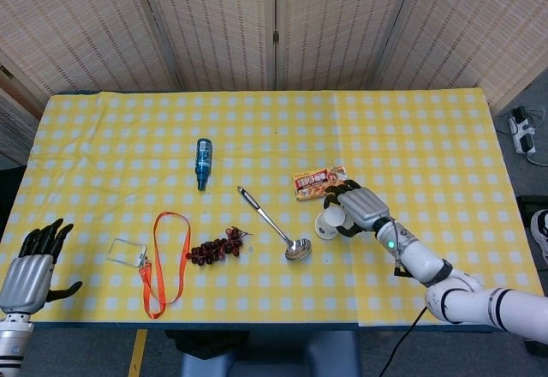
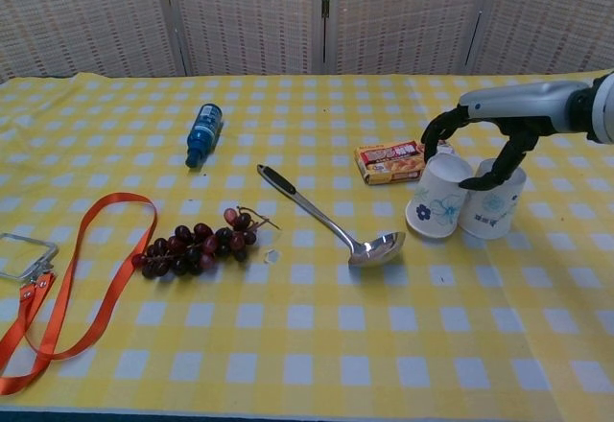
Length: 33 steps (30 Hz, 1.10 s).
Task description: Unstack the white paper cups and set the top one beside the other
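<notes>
Gripping one cup [image 2: 438,198] at right of the chest view, the right hand [image 2: 480,144] curls its fingers around the cup's top; the cup stands upside down on the tabletop [image 2: 317,345], touching the second cup [image 2: 491,201] beside it. Low in the head view's left corner, the left hand [image 1: 32,266] hangs spread, holding nothing.
</notes>
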Available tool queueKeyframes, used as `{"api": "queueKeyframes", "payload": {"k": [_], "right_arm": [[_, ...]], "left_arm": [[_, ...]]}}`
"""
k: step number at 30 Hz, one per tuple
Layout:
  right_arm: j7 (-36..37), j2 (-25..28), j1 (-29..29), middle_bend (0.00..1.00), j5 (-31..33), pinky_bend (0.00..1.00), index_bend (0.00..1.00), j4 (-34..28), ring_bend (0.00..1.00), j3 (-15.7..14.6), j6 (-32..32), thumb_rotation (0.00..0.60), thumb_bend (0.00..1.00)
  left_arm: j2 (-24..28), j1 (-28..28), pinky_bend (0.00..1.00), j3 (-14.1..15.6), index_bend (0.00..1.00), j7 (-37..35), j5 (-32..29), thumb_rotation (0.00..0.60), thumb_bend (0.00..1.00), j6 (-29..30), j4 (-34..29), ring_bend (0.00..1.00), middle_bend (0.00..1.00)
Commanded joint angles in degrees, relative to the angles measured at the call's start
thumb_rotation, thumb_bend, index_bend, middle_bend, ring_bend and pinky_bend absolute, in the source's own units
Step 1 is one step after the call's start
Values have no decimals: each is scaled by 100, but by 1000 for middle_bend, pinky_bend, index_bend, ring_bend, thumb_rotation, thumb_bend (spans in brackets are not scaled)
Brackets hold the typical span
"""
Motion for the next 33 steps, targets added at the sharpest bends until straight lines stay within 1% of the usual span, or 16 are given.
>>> {"api": "queueKeyframes", "payload": {"k": [1,8,9,14,17,19,23,26,29,33], "right_arm": [[-23,-19,15,149,24,55,382,27,126,-10,-10,600,441],[-56,-46,39,145,73,54,356,60,116,-30,-26,600,441],[-72,-44,40,143,80,53,340,65,114,-38,-22,600,441],[-98,-36,28,125,95,46,185,57,104,-58,12,600,441],[-87,3,0,114,56,45,122,4,103,-61,63,600,442],[-44,61,-32,107,19,45,101,-63,103,-54,98,600,441],[66,287,-179,99,-117,45,98,-280,104,-33,311,600,442],[231,602,-464,94,-289,45,98,-561,106,-29,716,600,441],[385,917,-919,91,-555,45,98,-836,108,-71,1414,600,441],[435,1172,-1727,75,-1026,45,98,-1052,110,-228,2715,600,441]], "left_arm": [[-5,-4,0,-2,0,-4,-6,600,199,-9,8,0,0],[-17,-6,0,1,0,-19,-22,600,199,-33,39,0,0],[-21,-6,0,-2,0,-26,-26,600,199,-33,43,0,0],[-25,-16,0,4,0,-26,-8,600,199,-46,52,0,0],[-27,-20,0,0,0,-33,-3,600,199,-44,50,0,0],[-24,-28,0,-1,0,-22,-2,600,199,-56,43,0,0],[-14,-41,0,-17,0,-8,1,600,199,-49,17,0,0],[3,-48,0,-34,0,12,-9,600,199,-43,2,0,0],[-13,-55,0,-66,0,59,-15,600,199,-1,-6,0,0],[-124,-48,0,-119,0,206,77,600,199,189,2,0,0]]}}
